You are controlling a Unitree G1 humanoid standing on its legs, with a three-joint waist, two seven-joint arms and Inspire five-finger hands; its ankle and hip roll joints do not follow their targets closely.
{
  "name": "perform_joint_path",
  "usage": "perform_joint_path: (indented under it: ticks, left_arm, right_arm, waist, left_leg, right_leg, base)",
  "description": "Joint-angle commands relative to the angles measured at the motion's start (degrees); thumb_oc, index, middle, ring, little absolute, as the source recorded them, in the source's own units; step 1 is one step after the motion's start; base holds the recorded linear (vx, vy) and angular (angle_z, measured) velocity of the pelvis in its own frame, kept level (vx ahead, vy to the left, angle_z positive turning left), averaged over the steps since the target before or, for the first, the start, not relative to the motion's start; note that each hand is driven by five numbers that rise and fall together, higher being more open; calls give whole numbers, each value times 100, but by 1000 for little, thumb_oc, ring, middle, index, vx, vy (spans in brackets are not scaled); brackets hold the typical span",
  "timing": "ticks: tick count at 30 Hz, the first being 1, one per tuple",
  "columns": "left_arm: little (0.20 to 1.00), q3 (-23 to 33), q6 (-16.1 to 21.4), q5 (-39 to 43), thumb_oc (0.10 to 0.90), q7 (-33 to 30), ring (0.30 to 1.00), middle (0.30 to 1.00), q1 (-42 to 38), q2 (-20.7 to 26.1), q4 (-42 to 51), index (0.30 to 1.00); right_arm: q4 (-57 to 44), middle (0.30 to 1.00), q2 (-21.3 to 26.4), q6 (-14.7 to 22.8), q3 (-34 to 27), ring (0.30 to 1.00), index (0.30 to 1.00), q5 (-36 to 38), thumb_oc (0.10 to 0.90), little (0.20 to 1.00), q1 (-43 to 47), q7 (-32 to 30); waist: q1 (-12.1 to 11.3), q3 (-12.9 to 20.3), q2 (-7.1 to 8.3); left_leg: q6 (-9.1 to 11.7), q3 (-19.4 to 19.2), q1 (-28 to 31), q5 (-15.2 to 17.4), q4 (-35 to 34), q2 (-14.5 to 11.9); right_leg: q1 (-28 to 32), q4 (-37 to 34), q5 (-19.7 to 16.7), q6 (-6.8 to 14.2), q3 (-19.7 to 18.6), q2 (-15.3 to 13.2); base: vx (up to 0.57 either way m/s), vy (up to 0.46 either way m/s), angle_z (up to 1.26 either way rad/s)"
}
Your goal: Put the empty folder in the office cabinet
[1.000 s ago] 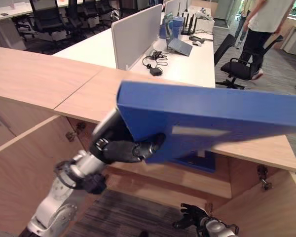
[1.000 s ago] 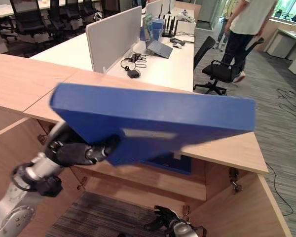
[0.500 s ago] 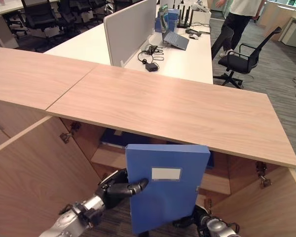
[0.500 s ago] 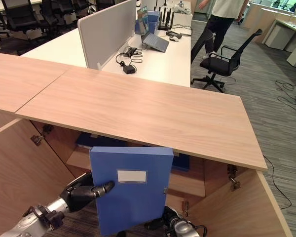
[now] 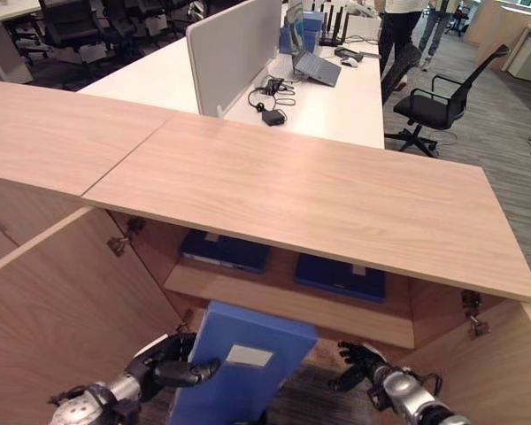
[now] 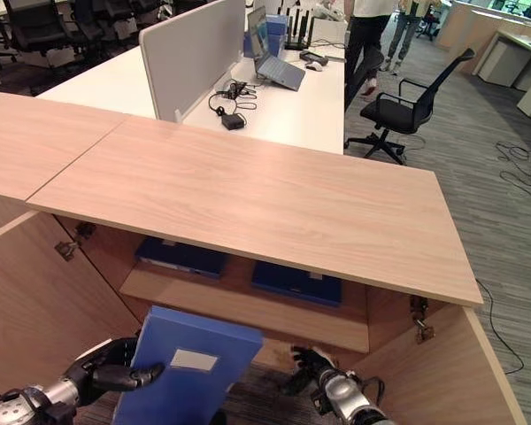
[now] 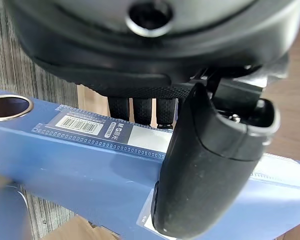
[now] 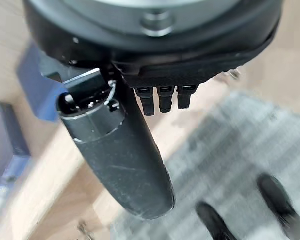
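Blue folder (image 5: 239, 372) now lower, tipped toward cabinet (image 5: 292, 305) | left hand (image 5: 173, 372) pinching folder | right hand (image 5: 361, 363) loose, empty | still outside

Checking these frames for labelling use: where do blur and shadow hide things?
Right wrist view: floor and cabinet wood behind the right hand smear with motion blur. Left wrist view: blue folder sharp, left hand close. Eye views: cabinet shelf shadowed under the top, folders there dim.
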State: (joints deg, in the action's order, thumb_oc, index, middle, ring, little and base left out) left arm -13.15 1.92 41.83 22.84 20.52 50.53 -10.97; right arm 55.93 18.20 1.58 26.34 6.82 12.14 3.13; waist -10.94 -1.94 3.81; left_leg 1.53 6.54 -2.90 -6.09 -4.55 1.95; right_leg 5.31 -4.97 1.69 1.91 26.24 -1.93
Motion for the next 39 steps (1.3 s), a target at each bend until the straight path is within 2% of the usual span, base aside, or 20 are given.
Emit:
perform_joint_path:
  ticks: [1,2,4,6,7,9,12,15,24,30,34,35,39]
  left_arm:
    - [300,112,487,50,400,322,300,300,-50,131,559,300]
    - [300,133,489,78,400,327,300,300,-65,94,576,300]
    - [300,104,513,181,400,376,300,300,-185,-94,544,300]
    - [300,91,495,221,400,386,300,300,-219,-167,527,300]
    - [300,53,423,391,400,395,300,300,-308,-400,467,300]
    - [300,-7,393,491,400,415,300,300,-430,-560,450,300]
    - [300,-88,402,478,400,403,300,300,-527,-624,404,300]
    - [300,-194,435,395,400,447,300,300,-761,-723,320,300]
    - [300,-36,568,312,400,478,300,300,-1012,-851,395,300]
    - [300,-97,695,5,400,508,300,300,-1286,-1006,102,300]
    - [300,-96,706,-172,400,509,300,300,-1358,-1007,-11,300]
    - [300,-55,694,-229,400,504,300,300,-1383,-946,-46,300]
    - [300,16,689,-232,400,521,300,300,-1379,-904,-101,300]
  right_arm:
    - [-512,900,336,366,40,900,900,12,800,900,500,-76]
    - [-629,900,362,384,24,900,900,137,800,900,460,-8]
    - [-998,900,321,458,43,900,900,849,800,900,273,335]
    - [-1046,900,283,465,43,900,900,998,800,900,239,403]
    - [-1136,900,163,484,27,900,900,1403,800,900,171,498]
    - [-1249,900,47,485,81,900,900,1782,800,900,141,650]
    - [-1397,900,0,463,184,900,900,2004,800,900,131,767]
    - [-1984,900,64,376,550,900,900,2495,800,900,104,1213]
    - [-2034,900,117,270,973,900,900,2306,800,900,288,1506]
    - [-2502,900,270,200,1349,900,900,2401,800,900,427,1929]
    - [-2681,900,530,166,1550,900,900,1901,800,900,659,2023]
    - [-2660,900,737,158,1592,900,900,1505,800,900,800,2022]
    - [-2556,900,892,137,1539,900,900,1391,800,900,867,2054]
  waist:
    - [38,259,82]
    - [43,255,79]
    - [56,242,75]
    - [63,242,77]
    - [66,236,79]
    - [72,231,77]
    - [70,227,85]
    - [68,223,111]
    - [-10,229,110]
    - [-35,228,117]
    - [-42,231,137]
    - [-38,231,148]
    - [-38,238,155]
  left_leg:
    - [-61,117,146,625,-45,21]
    - [-63,118,148,628,-45,20]
    - [-61,113,165,634,-45,28]
    - [-59,106,167,637,-45,26]
    - [-59,95,175,639,-45,28]
    - [-59,84,183,642,-45,30]
    - [-55,71,189,646,-45,30]
    - [-45,72,193,653,-45,30]
    - [-36,102,191,649,-45,45]
    - [-27,98,194,646,-45,41]
    - [-22,96,193,651,-45,41]
    - [-18,88,191,647,-45,38]
    - [-15,85,194,645,-45,31]
  right_leg:
    - [-202,242,15,408,-452,-205]
    - [-205,247,14,407,-451,-210]
    - [-196,238,12,403,-460,-214]
    - [-191,233,13,403,-466,-215]
    - [-190,227,8,401,-471,-217]
    - [-186,221,10,398,-485,-213]
    - [-179,218,13,394,-494,-212]
    - [-181,216,19,387,-502,-217]
    - [-173,209,21,381,-467,-225]
    - [-173,211,31,376,-446,-233]
    - [-169,199,29,374,-464,-230]
    - [-165,194,23,376,-470,-227]
    - [-160,183,17,379,-467,-225]
  base:
    - [0,0,0]
    - [0,0,0]
    - [0,0,0]
    - [0,0,0]
    - [0,0,0]
    - [0,0,0]
    - [0,0,0]
    - [0,0,0]
    - [0,0,0]
    - [0,0,0]
    - [0,0,0]
    - [0,0,0]
    - [0,0,0]
